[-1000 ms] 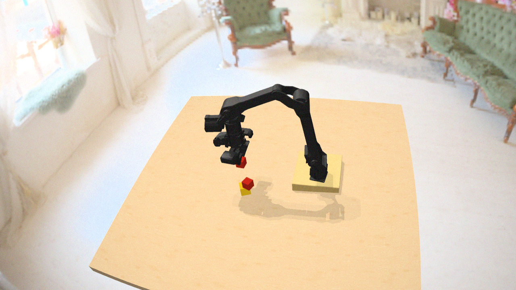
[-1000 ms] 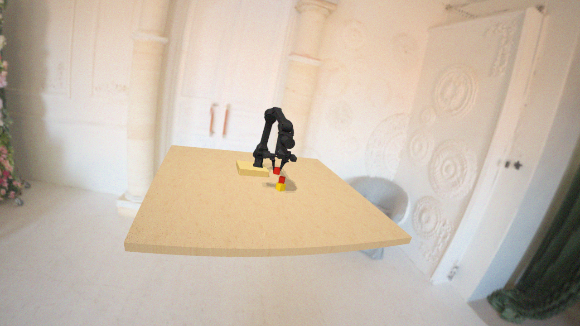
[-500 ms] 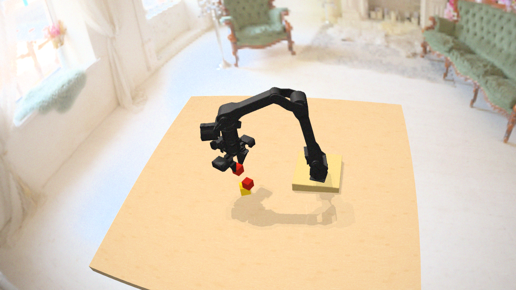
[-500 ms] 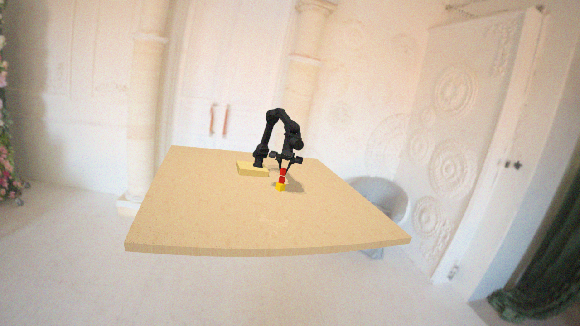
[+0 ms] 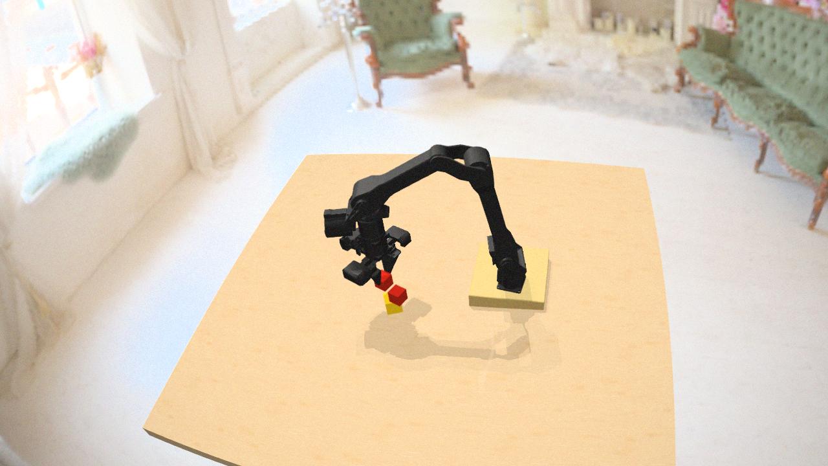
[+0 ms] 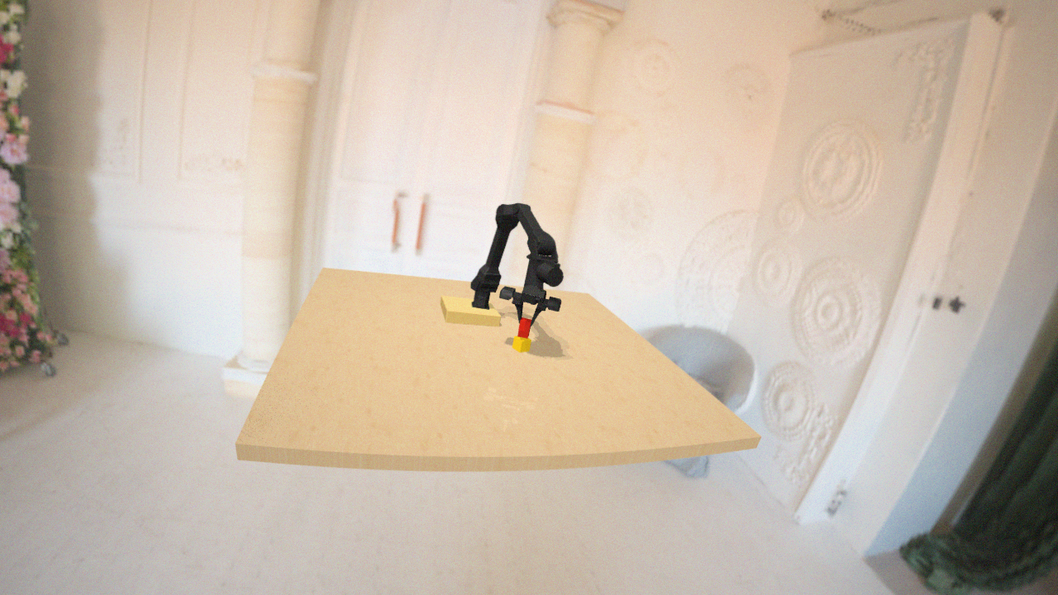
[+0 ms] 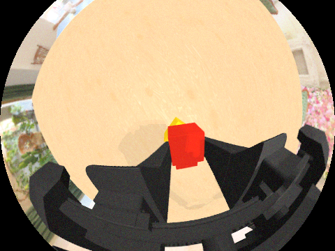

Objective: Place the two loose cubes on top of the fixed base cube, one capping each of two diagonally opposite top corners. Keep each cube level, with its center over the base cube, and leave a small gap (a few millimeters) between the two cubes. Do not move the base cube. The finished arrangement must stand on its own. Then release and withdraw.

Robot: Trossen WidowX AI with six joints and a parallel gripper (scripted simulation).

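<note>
The yellow base cube (image 5: 393, 309) (image 6: 521, 345) (image 7: 177, 121) sits on the table. One red cube (image 5: 398, 296) (image 6: 523, 333) rests on top of it, offset toward one corner. My gripper (image 5: 383, 277) (image 6: 526, 319) (image 7: 184, 142) points down and is shut on the other red cube (image 5: 385, 282) (image 6: 525, 324) (image 7: 185, 139). In the top view a thin pale gap shows between the two red cubes. In the exterior view they overlap. In the wrist view the held cube hides most of the base cube and the resting cube. Its exact height over the base cannot be told.
The arm's yellow mounting block (image 5: 535, 275) (image 6: 458, 311) stands on the table (image 5: 463, 399) (image 6: 414, 414), to the right of the cubes in the top view and behind them to the left in the exterior view. The arm arches over the table and casts a shadow beside the base cube.
</note>
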